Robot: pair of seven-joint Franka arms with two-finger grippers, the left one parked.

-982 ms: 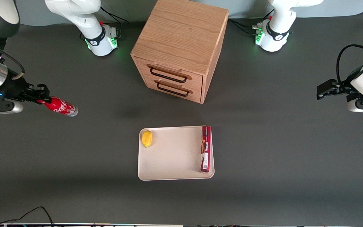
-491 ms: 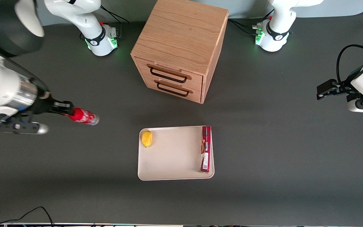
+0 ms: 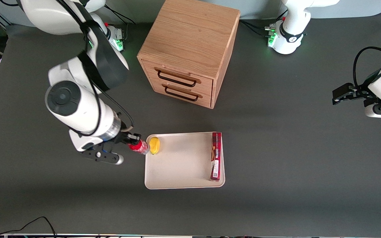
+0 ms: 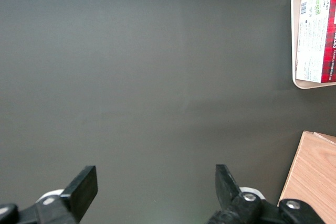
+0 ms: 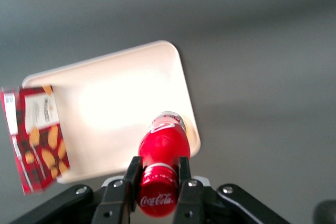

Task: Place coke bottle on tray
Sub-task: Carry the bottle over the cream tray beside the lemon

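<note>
Two fingers of my gripper point(image 3: 131, 142) pinch the coke bottle point(image 3: 139, 147) — over the tray point(image 3: 180, 165) edge, beside the lemon point(image 3: 154, 145).

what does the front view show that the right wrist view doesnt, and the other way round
Only the front view shows the wooden cabinet with its two drawers and the lemon lying on the tray, close beside the coke bottle. Only the right wrist view shows the bottle's red cap clamped between the fingers of the tool, with the bottle's base over the tray's rim. Both show the tray, the bottle and the long red box on the tray.
</note>
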